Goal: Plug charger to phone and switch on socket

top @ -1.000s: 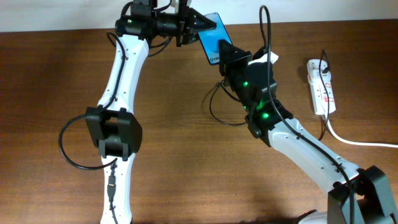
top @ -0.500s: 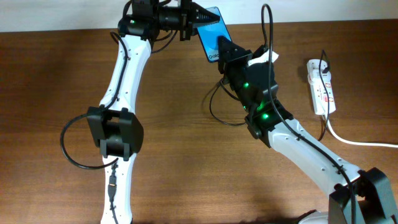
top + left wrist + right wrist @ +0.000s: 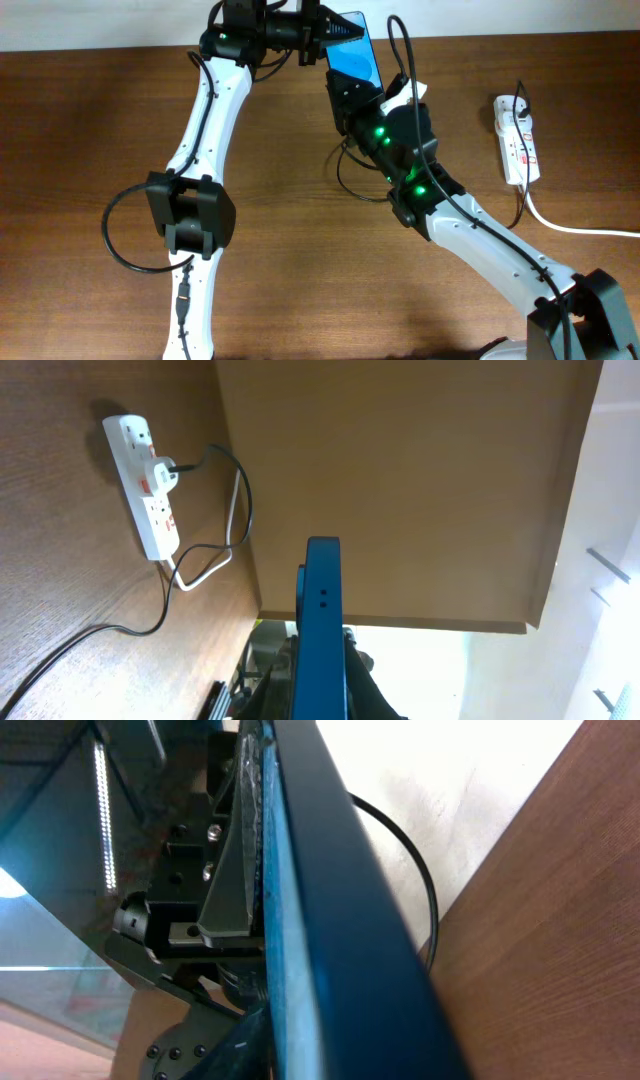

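The phone [image 3: 357, 52], with its blue screen, is held up near the table's far edge by my left gripper [image 3: 326, 28], which is shut on it. In the left wrist view the phone [image 3: 321, 622] shows edge-on between the fingers. My right gripper [image 3: 343, 88] sits right against the phone's lower end. In the right wrist view the phone's edge [image 3: 330, 910] fills the frame. The thin black charger cable [image 3: 343, 172] loops up from the table into the right gripper, and its plug is hidden. The white socket [image 3: 517, 137] lies at the right and also shows in the left wrist view [image 3: 147, 487].
The socket's thick white cord [image 3: 580, 226] runs off the right edge. A white plug [image 3: 166, 474] sits in the socket. A white tag [image 3: 406, 93] hangs at the right wrist. The table's far edge is just behind the phone.
The left gripper and the phone have moved a little toward the far edge. The right gripper has shifted left and stayed against the phone's lower end.
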Robot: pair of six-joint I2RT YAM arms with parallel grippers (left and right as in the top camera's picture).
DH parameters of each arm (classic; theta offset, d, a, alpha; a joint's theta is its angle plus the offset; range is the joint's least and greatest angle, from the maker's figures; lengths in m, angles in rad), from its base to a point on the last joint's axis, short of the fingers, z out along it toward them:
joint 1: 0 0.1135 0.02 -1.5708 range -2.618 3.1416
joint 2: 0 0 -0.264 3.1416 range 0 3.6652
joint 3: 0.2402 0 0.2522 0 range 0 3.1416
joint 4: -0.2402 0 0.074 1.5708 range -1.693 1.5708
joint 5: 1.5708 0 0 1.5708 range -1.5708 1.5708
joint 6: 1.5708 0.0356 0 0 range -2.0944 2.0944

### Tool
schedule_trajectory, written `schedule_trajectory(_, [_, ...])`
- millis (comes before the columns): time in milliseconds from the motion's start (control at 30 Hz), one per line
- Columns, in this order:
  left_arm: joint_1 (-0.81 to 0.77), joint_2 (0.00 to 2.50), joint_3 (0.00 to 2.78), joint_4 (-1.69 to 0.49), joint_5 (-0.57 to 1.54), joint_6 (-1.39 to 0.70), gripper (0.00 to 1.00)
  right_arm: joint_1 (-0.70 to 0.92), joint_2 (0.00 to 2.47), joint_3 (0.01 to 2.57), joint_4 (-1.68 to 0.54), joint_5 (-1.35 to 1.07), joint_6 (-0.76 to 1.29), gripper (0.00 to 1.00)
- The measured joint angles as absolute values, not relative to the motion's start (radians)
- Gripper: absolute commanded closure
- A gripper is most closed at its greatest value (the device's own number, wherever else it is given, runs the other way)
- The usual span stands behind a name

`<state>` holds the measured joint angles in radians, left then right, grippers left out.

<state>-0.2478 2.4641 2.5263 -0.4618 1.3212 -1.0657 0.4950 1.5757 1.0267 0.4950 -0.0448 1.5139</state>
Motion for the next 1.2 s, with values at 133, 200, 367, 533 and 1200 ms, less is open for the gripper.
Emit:
schedule_trajectory(133, [-0.240,2.464,2.526,-0.462,1.322,-1.059,1.00,0.475,1.579,1.026,0.484,-0.108,1.409,0.47])
schedule_trajectory(200, [-0.232,2.464,2.526,-0.462,1.324,-1.055,1.00,0.470,1.583,1.024,0.476,-0.157,1.338,0.39])
schedule_trajectory(367, [-0.192,2.464,2.526,-0.461,1.335,-1.031,1.00,0.470,1.583,1.023,0.372,-0.305,1.167,0.29])
schedule_trajectory(533, [-0.126,2.464,2.527,-0.461,1.367,-1.028,1.00,0.470,1.571,1.010,0.074,-0.381,0.981,0.23])
schedule_trajectory(1200, [-0.056,2.463,2.197,-0.488,1.533,-0.758,1.00,0.298,1.629,1.002,-0.126,-0.364,0.656,0.39])
